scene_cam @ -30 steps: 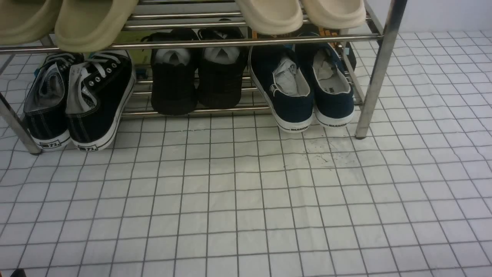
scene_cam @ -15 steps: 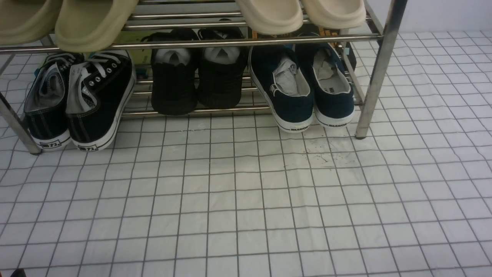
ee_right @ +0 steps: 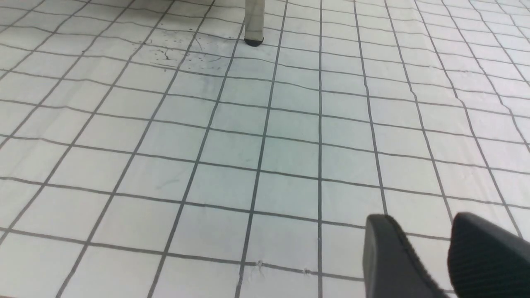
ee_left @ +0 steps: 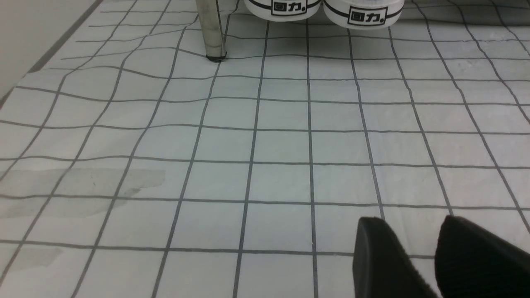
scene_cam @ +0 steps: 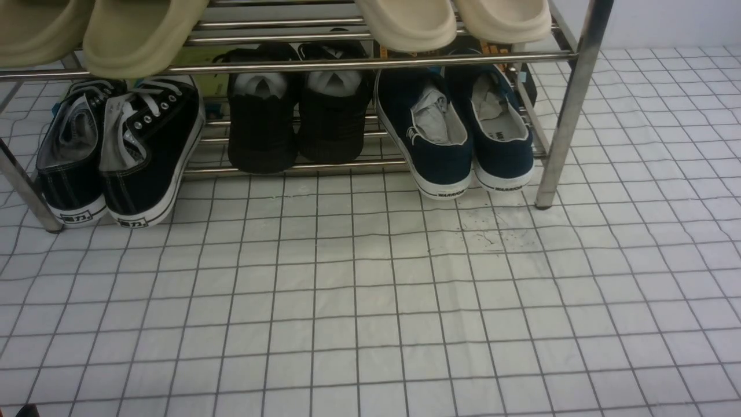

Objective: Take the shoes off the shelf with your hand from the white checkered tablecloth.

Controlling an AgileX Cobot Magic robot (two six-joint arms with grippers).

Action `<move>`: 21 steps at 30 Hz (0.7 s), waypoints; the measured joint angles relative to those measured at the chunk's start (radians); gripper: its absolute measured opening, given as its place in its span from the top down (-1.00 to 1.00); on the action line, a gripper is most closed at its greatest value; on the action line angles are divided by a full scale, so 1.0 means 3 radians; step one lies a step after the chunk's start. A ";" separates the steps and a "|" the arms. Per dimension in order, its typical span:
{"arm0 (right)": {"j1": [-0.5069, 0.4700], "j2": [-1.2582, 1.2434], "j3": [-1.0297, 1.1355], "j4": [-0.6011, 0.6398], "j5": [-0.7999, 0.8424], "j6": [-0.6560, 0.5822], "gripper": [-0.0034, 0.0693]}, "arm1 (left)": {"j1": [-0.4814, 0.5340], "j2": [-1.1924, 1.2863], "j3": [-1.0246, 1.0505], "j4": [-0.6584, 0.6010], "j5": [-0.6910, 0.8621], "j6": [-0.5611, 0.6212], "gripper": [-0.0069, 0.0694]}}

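The pair of navy-blue slip-on shoes (scene_cam: 457, 130) with white soles and paper inside sits on the lower tier of the chrome shelf (scene_cam: 570, 104), at its right end, heels toward me. The white checkered tablecloth (scene_cam: 370, 301) covers the surface in front. Only the tip of my left gripper shows in the front view. In the left wrist view my left gripper (ee_left: 410, 225) is open and empty above the cloth. In the right wrist view my right gripper (ee_right: 418, 223) is open and empty above the cloth, well short of the shelf leg (ee_right: 254, 22).
Black lace-up sneakers (scene_cam: 118, 150) sit at the shelf's left end; their white heels show in the left wrist view (ee_left: 323, 8). All-black slip-ons (scene_cam: 298, 110) sit in the middle. Beige slippers (scene_cam: 457, 20) lie on the upper tier. The shelf's left leg (ee_left: 211, 31) stands on the cloth.
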 joint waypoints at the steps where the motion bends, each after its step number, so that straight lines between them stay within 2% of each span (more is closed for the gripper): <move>1: 0.0000 0.0000 0.0000 -0.0024 0.0000 0.0000 0.25 | 0.0000 0.0000 0.0000 0.0000 0.0000 0.0000 0.19; 6: 0.0000 0.0000 0.0005 0.0000 -0.0087 0.0095 0.25 | 0.0000 0.0000 0.0000 0.0000 0.0000 0.0000 0.19; 7: 0.0000 0.0000 0.0011 0.0139 -0.0137 0.0217 0.25 | 0.0000 0.0000 0.0000 0.0000 0.0000 0.0000 0.19; 8: 0.0000 0.0000 0.0028 0.0461 -0.0204 0.0521 0.25 | 0.0000 0.0000 0.0000 0.0000 0.0000 0.0000 0.19; 9: 0.0000 0.0000 0.0031 0.0620 -0.0223 0.0607 0.25 | 0.0000 0.0000 0.0000 0.0000 0.0000 0.0000 0.19; 10: 0.0000 0.0000 0.0031 0.0998 -0.0243 0.0954 0.25 | 0.0000 0.0000 0.0000 0.0000 0.0000 0.0000 0.19; 13: 0.0000 0.0000 0.0031 0.1619 -0.0272 0.1435 0.25 | 0.0000 0.0000 0.0000 0.0000 0.0000 0.0000 0.19; 15: 0.0000 0.0000 0.0031 0.1916 -0.0283 0.1620 0.25 | 0.0000 0.0000 0.0000 0.0000 0.0000 0.0000 0.19; 21: 0.0000 0.0000 0.0031 0.2297 -0.0296 0.1732 0.25 | 0.0000 0.0000 0.0000 0.0000 0.0000 0.0000 0.19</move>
